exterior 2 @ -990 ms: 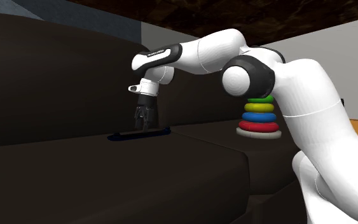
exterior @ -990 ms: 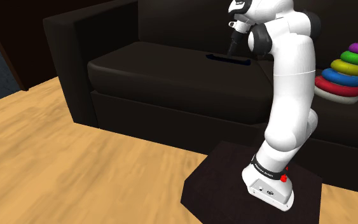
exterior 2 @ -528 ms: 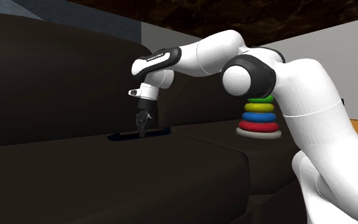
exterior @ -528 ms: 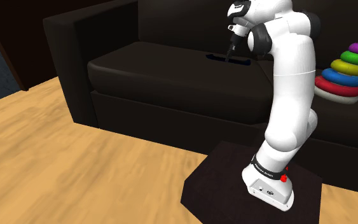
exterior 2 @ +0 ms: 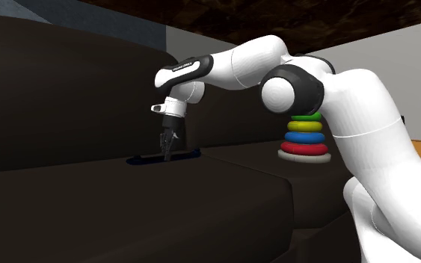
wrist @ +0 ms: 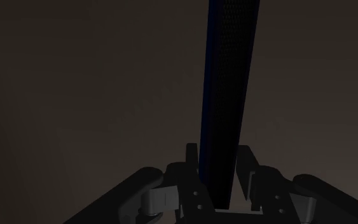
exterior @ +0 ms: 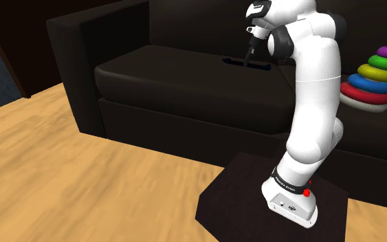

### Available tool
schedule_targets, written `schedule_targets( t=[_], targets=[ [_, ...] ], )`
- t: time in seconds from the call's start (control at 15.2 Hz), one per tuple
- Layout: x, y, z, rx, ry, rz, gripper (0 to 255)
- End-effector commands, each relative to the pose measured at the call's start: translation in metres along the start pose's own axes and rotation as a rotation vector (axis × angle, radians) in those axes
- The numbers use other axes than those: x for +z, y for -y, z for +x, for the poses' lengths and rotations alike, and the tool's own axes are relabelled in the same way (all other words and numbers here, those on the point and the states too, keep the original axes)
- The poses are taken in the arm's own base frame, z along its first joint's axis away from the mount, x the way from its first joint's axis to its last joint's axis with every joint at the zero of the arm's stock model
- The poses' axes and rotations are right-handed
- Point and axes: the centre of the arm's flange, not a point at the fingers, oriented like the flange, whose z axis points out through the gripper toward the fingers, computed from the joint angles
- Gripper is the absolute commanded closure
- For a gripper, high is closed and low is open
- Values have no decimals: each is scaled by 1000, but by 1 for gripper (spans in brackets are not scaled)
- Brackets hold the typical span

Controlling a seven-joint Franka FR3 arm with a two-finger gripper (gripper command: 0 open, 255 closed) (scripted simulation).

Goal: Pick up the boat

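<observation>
From my remote station I see the all-black two-finger gripper (exterior: 249,58) pointing straight down onto the seat of the dark brown, almost black sofa (exterior: 171,75). The boat (exterior: 238,63) is a long, flat, dark blue piece with a fine mesh-like surface. It lies on the seat cushion close to the backrest, at the place where the white arm with dark joints (exterior: 315,89) reaches down.

In the wrist view the boat (wrist: 228,95) runs as a narrow strip away from the gripper (wrist: 219,159). The two fingers (wrist: 191,159) stand narrow, one on each long side of the boat and pressed against it, so the gripper is clasping it. In the second exterior view the gripper (exterior 2: 167,155) has its tips down at the cushion level. The boat (exterior 2: 190,155) looks there as a thin blue line flat on the seat, and I see no gap under it.

A stack of coloured rings (exterior: 374,79) (red, blue, yellow, green, purple on a white base) stands on the sofa, well apart from the boat, toward the shoulder view's right. The arm's black stand (exterior: 240,199) sits on the light wooden floor (exterior: 82,179).
</observation>
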Motion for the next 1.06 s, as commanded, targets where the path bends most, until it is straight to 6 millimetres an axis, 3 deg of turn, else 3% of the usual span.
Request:
schedule_targets(
  t=[0.0, 0.86, 0.99],
  targets=[
    [-8, 0, 1, 0, 0, 0, 255],
    [-75, -1, 16, 0, 0, 0, 255],
    [-75, -1, 16, 0, 0, 0, 255]
  ],
)
